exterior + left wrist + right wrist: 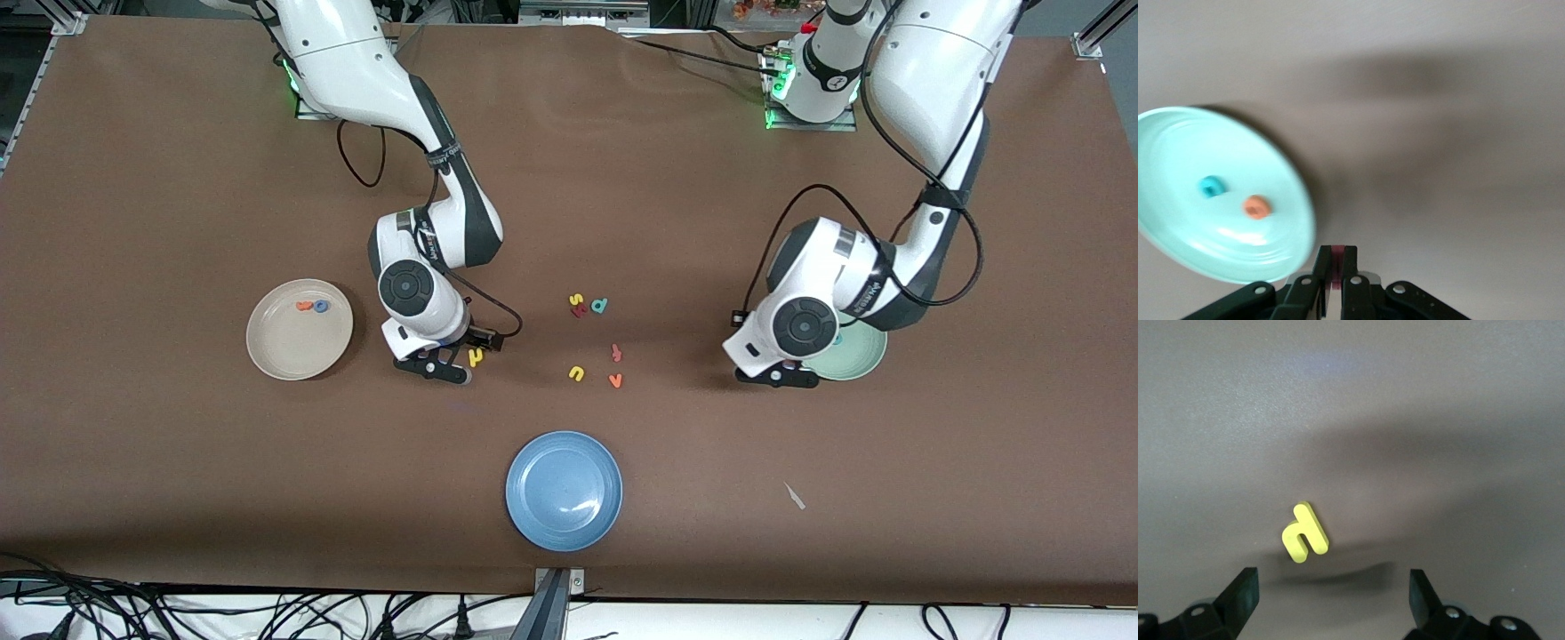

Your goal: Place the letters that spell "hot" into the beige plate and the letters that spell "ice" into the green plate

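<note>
Brown matting covers the bench [178, 462], and on it the yellow h [1304, 533] lies flat between the spread fingers of the right pincer [1331, 590], which hangs low over it, beside the beige plate [276, 356]. That plate already carries the blue o [322, 307] and the orange t [304, 307]. The h looks light, stiff and thin, likely foam or plastic, so it should lift easily but could skid or tip; pinching across its two flat sides at the stem seems the safest hold.

At the left arm's end, the left pincer [1335, 267] is clamped on a dark maroon sliver, probably the i [1337, 257], just beside the green plate [1178, 247], where the teal c [1211, 187] and the orange e [1257, 207] rest.

Most of the i is hidden by the fingers, so its shape cannot be confirmed. From the front, the left arm covers much of the green plate.
</note>
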Controlling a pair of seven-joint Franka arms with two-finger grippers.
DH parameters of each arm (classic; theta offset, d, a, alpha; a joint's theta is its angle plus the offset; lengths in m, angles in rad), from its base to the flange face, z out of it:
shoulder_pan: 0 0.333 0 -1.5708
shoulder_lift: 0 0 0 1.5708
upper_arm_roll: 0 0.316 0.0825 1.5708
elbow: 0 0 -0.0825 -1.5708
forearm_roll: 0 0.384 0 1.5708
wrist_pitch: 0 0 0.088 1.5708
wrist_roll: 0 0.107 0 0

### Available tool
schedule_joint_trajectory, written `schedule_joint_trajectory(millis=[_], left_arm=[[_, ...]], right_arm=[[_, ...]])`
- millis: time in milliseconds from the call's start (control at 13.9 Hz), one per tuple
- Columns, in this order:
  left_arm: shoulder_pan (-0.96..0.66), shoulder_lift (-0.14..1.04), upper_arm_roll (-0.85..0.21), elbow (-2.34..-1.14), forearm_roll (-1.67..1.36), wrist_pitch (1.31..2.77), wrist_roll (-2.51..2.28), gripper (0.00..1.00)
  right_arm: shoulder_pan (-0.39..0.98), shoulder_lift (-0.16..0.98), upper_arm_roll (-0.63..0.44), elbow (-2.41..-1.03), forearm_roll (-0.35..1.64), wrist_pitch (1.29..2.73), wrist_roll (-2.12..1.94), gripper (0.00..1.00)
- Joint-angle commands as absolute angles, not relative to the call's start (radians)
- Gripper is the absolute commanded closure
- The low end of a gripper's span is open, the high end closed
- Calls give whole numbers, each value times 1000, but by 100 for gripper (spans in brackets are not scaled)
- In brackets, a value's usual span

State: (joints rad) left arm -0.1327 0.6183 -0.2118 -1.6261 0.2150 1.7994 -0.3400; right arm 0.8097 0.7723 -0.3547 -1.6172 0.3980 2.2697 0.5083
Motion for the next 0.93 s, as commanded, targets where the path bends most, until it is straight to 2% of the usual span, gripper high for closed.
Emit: schedule_joint_trajectory(millis=[0, 144, 359, 431, 503, 574, 718, 862], left_arm=[[-89, 585, -219, -1709, 317, 1793, -319, 100], [-46, 578, -229, -1761, 351, 1828, -318, 100], [-11, 560, -229, -1867, 371, 1968, -318, 100], [-5, 560, -229, -1867, 371, 1971, -318, 83], [-3, 560, -229, -1867, 370, 1971, -318, 44], [-2, 555, -229, -1867, 370, 1971, -318, 0], [-5, 517, -230, -1858, 368, 1953, -318, 0], [-5, 464, -251, -1813, 350, 1898, -321, 0]], right_arm=[[798, 805, -351, -1565, 420, 2247, 492, 1], [795, 818, -351, -1546, 419, 2246, 485, 1], [795, 824, -351, -1542, 420, 2246, 430, 2], [795, 824, -351, -1542, 420, 2247, 411, 2], [795, 827, -351, -1542, 420, 2247, 385, 2], [795, 827, -351, -1542, 420, 2247, 371, 2], [795, 837, -351, -1540, 420, 2247, 356, 8], [795, 844, -351, -1540, 423, 2250, 341, 9]])
